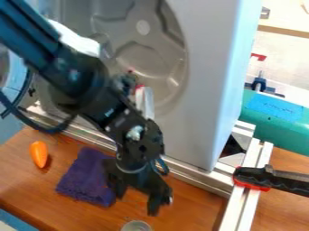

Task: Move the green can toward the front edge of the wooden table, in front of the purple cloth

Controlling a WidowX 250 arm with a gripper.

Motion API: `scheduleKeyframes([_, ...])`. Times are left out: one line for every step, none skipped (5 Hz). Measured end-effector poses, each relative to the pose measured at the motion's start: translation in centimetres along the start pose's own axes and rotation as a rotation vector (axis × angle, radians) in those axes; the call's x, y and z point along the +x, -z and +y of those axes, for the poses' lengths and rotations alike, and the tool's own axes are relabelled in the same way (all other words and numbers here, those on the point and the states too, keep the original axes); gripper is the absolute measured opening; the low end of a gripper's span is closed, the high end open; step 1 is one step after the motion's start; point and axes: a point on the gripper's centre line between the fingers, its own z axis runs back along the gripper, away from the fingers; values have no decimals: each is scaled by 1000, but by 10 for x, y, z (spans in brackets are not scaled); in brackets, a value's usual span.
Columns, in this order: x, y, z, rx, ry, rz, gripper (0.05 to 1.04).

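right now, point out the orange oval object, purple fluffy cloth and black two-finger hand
Orange oval object (39, 154): camera view, its middle
Purple fluffy cloth (84, 178): camera view, its middle
Black two-finger hand (137, 202): camera view, midway between its fingertips

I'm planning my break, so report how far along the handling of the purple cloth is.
Done: nothing clearly; the purple cloth lies on the wooden surface, apart from the orange object. In hand: nothing; the open hand is by the cloth's edge, on the picture's right side. Left: probably all gripping and moving of the cloth, since nothing is between the fingers.
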Motion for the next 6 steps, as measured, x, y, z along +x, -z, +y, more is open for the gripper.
scheduleKeyframes([16, -8, 17, 17, -26, 81, 1000])
scheduleKeyframes([33, -24, 45, 28, -102, 82, 1000])
scheduleKeyframes([50, -43, 66, 70, -84, 49, 1000])
scheduleKeyframes([45, -56, 88, 80, -82, 86, 1000])
scheduleKeyframes([30, -60, 103, 102, -118, 176, 1000])
scheduleKeyframes([26, -51, 128, 113, -156, 154, 1000])
